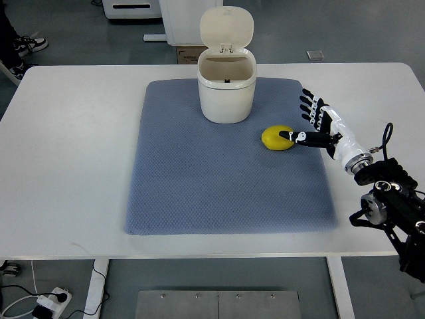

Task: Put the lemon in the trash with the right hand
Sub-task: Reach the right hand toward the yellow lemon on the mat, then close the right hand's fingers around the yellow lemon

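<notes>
A yellow lemon (275, 138) lies on the blue-grey mat (226, 186), to the right of and a little nearer than the cream trash bin (226, 88). The bin stands upright at the mat's far middle with its lid (227, 27) flipped up and back. My right hand (311, 121) comes in from the lower right and sits just right of the lemon. Its fingers are spread, and the thumb tip (287, 136) touches the lemon's right side. Nothing is held. My left arm does not show.
The mat covers the middle of a white table (66, 166). A person's shoes (23, 50) stand on the floor past the table's far left corner. A power strip (50, 302) lies on the floor at the near left.
</notes>
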You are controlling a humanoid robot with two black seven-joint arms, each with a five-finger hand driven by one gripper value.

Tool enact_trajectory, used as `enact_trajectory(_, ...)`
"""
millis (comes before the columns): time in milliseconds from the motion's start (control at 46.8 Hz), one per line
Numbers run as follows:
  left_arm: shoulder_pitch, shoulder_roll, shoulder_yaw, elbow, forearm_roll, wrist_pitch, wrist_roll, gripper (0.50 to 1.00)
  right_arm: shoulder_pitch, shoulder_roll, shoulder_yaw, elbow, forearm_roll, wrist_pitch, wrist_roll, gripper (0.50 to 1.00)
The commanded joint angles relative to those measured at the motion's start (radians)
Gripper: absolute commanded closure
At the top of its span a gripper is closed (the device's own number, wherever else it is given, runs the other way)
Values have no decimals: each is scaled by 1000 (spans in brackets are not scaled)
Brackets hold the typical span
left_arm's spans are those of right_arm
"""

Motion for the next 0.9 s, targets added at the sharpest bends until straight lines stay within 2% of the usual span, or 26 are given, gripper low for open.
enact_trajectory(0,0,0,0,0,0,0,0,500,23,0,-27,-25,-9,-6,13,509)
enact_trajectory(235,0,0,0,0,0,0,0,500,51,0,-126,-84,-15,-69,57,509)
enact_trajectory(684,0,0,0,0,0,0,0,500,49,0,-176,-93,-15,-68,91,511)
enact_trajectory(877,0,0,0,0,2,0,0,500,48,2,-179,-110,-13,-68,117,555)
